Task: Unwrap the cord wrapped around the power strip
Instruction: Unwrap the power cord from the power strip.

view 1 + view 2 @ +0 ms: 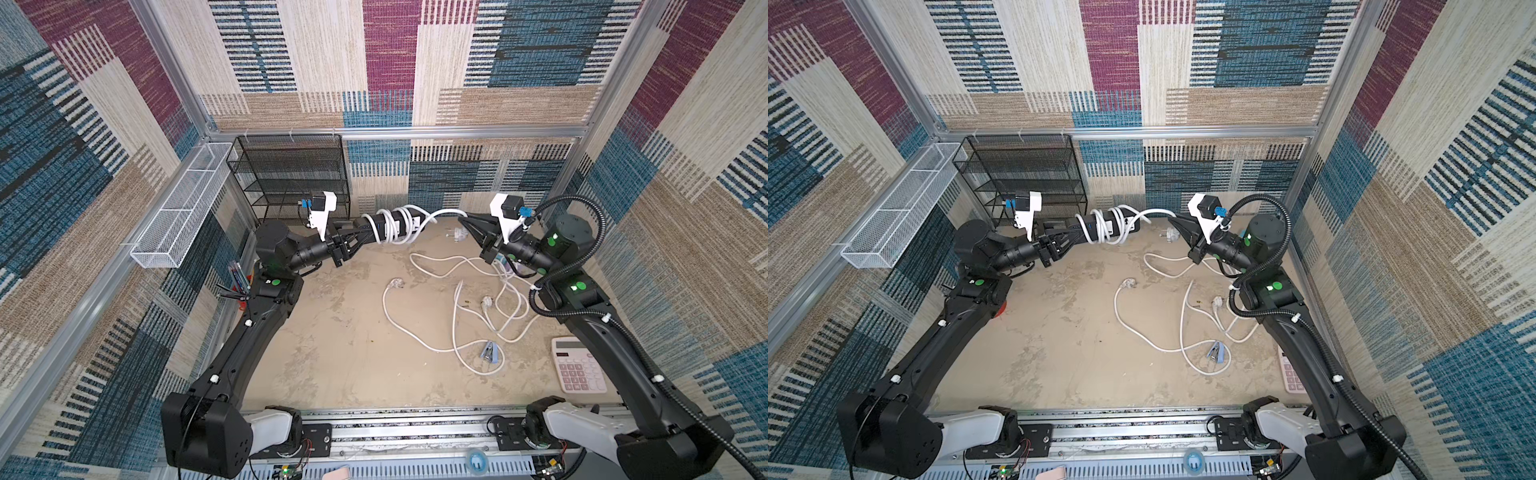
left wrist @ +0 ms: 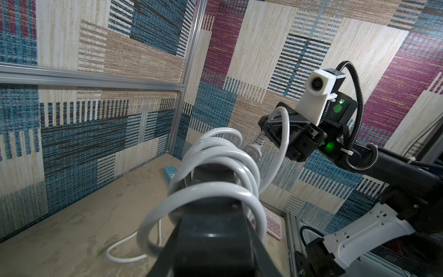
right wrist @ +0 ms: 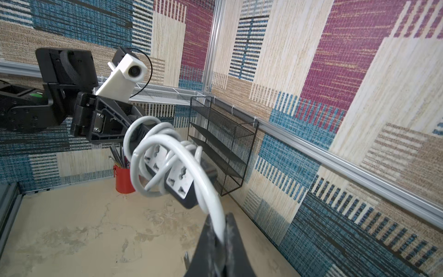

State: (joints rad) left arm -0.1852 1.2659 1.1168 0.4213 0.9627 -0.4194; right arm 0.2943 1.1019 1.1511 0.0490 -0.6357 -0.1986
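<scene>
A: Where is the power strip found?

B: The power strip (image 1: 401, 222) is held in the air above the far part of the table (image 1: 332, 353), roughly level, in front of the black mesh rack (image 1: 291, 178). It is gripped at one end by the left pincer (image 1: 368, 232), whose jaws are clamped on its black body.

A: How is the cord disposed?

B: The white cord (image 1: 388, 232) is wound round the strip in several loose turns. In the right wrist view, the white socket face is partly crossed by these loops. One length is led off in an arc to the right pincer (image 1: 462, 219).

A: What is noted of the right pincer?

B: It is closed on the cord. In the right wrist view, the cord is seen nipped between the fingertips (image 3: 235, 230). The two pincers are set apart and face each other, joined only by that arc.

A: What else is recorded?

B: Loose white cables (image 1: 457, 316) with plugs are spread on the table beneath the right arm. A pink calculator (image 1: 577, 370) is placed at the near right edge. A red cup (image 3: 124, 178) of pens is seen by the left wall.
</scene>
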